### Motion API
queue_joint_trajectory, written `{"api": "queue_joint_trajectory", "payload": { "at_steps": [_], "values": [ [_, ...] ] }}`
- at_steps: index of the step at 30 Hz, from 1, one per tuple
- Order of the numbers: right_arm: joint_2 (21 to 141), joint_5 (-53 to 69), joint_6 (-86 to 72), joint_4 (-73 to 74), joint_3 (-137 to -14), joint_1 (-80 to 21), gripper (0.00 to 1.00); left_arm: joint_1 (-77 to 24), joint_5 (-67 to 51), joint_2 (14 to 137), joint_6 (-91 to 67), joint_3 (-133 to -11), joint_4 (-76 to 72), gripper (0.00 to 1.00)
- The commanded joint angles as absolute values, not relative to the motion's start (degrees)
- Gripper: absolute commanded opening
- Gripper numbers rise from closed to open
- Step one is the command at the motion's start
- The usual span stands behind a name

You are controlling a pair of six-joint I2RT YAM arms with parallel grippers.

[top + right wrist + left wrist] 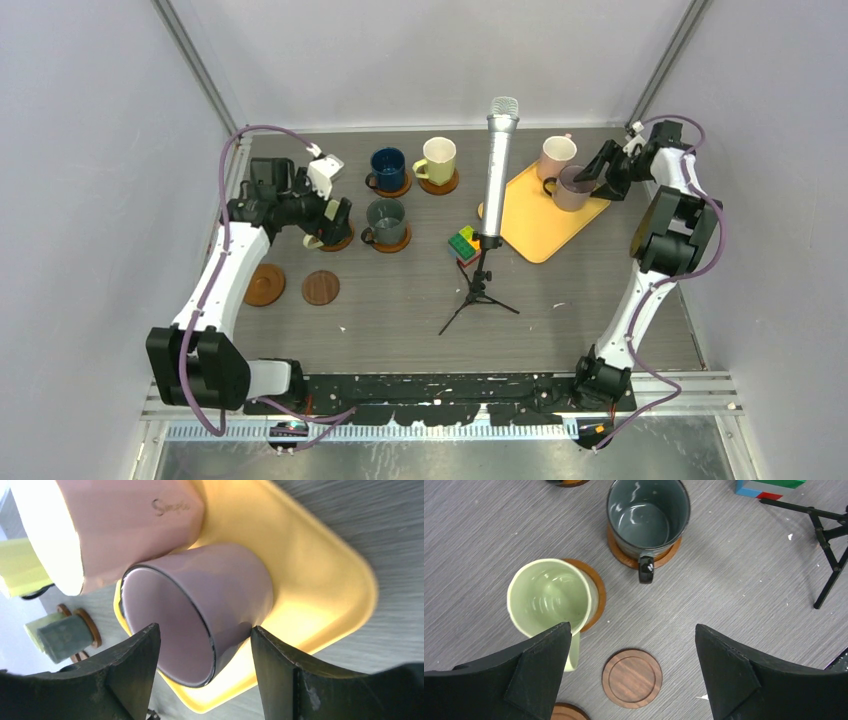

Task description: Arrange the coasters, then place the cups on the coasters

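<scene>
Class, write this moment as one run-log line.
left gripper: open, by pale green cup | right gripper: straddling mauve cup on yellow tray, grip unclear

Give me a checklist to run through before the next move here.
1. Right gripper straddles the mauve mug on the tray: ok.
2. Grip firm on that mug: cannot tell.
3. Mauve mug apart from the pink mug: cannot tell; they sit very close.
4. Bare coasters for both mugs: ok, two lie free.
5. Left gripper open: ok.
</scene>
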State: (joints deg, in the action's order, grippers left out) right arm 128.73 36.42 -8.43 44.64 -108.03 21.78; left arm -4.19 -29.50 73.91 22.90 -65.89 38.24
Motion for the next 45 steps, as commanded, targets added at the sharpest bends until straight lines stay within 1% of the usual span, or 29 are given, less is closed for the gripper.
{"api": "queue_joint_trajectory", "payload": {
  "at_steps": [1,5,11,16,21,26,28,31,32,35,39,45],
  "values": [
    [120.4,41.0,-10.4,41.1,-103.5,18.6,0.71,-7.1,-28.6,74.0,22.3,-68.0,37.8,0.96],
    [118.1,40.6,-11.4,38.8,-99.1,15.7,0.71,-9.9,-27.6,75.3,21.9,-68.4,37.4,0.96],
    [117.3,39.5,-12.9,37.7,-96.8,9.8,0.71,-14.1,-26.9,78.9,20.5,-70.1,35.9,0.96],
    [117.3,37.5,-14.4,35.5,-96.4,6.1,0.71,-19.9,-25.7,85.0,22.6,-75.7,35.9,0.97],
    [116.9,30.0,-14.4,34.9,-97.1,4.7,0.7,-24.0,-25.1,91.3,22.8,-82.5,37.2,0.97],
    [115.9,23.4,-14.3,31.9,-96.2,4.6,0.7,-26.5,-23.8,93.7,22.4,-83.3,35.7,0.97],
    [116.3,22.2,-13.3,30.9,-96.7,4.6,0.67,-26.8,-23.4,94.1,22.3,-83.2,35.4,0.97],
    [117.6,22.8,-11.2,30.9,-98.5,4.6,0.59,-26.8,-22.9,94.2,22.2,-83.0,35.3,0.97],
    [118.1,23.8,-10.8,30.9,-99.1,4.6,0.58,-26.8,-22.7,94.2,22.3,-83.0,35.3,0.97],
    [119.3,26.9,-9.6,31.0,-100.3,4.1,0.57,-26.8,-22.4,93.9,22.6,-82.5,35.2,0.97],
    [120.3,28.3,-8.7,31.0,-101.7,3.0,0.61,-26.8,-22.3,94.0,22.7,-82.2,35.0,0.97],
    [123.4,29.6,-5.9,33.5,-106.5,1.9,0.6,-26.8,-22.6,94.3,22.8,-82.5,35.5,0.97]
  ]
}}
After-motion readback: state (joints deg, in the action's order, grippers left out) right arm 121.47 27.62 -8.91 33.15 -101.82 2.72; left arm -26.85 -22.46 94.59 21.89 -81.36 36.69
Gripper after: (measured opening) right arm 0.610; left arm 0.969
